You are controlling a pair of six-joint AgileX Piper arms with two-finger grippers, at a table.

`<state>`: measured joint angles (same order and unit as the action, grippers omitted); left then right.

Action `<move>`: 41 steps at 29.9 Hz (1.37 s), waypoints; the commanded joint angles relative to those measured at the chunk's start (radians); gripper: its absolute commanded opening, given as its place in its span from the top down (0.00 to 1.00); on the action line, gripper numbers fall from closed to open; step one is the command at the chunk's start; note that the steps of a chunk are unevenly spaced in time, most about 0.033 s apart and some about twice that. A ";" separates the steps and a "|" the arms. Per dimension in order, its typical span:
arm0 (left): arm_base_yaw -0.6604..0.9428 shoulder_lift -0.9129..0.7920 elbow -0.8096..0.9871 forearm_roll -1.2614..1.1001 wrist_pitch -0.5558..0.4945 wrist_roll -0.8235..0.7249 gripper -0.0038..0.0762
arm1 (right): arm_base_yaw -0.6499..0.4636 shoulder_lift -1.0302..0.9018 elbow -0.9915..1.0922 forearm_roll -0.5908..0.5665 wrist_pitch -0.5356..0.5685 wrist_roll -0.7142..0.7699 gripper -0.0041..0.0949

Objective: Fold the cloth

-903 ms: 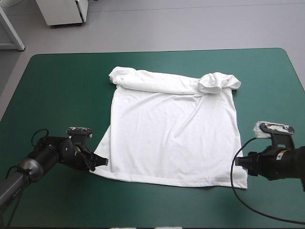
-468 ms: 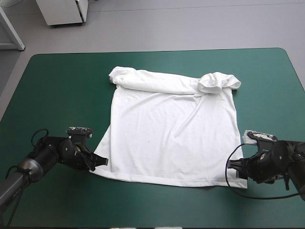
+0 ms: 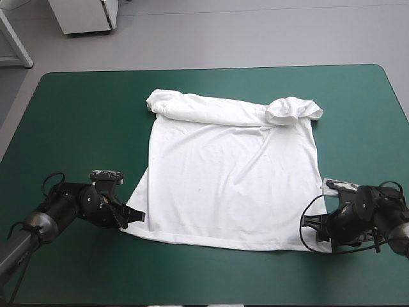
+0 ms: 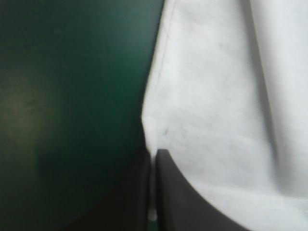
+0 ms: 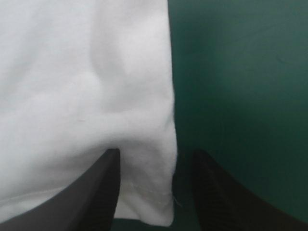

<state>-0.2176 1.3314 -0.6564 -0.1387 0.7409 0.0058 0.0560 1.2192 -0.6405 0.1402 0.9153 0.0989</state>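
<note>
Probably soft and light, the T-shirt (image 3: 230, 185) lies spread at the centre of the surface (image 3: 77, 109), far end rolled. Left gripper (image 4: 155, 153) pinches the near-left hem corner; right gripper (image 5: 154, 156) stands wide astride the near-right corner (the sensible hold).

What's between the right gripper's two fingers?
A corner of the T-shirt, as the right wrist view shows. The right gripper is open around it.
</note>
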 commanded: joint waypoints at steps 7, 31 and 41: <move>-0.001 0.032 -0.058 -0.021 0.011 -0.006 0.98 | 0.081 0.070 0.012 0.004 -0.039 0.070 0.64; -0.001 0.031 -0.430 -0.022 0.215 0.061 0.98 | 0.222 -0.063 -0.437 -0.176 0.209 0.166 0.98; -0.001 0.031 -0.918 -0.022 0.369 0.095 0.98 | 0.222 -0.051 -0.960 -0.202 0.258 0.053 0.97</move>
<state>-0.2176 1.3935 -1.4164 -0.1457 1.1131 0.0930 0.2774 1.1826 -1.4441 -0.0388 1.1917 0.1965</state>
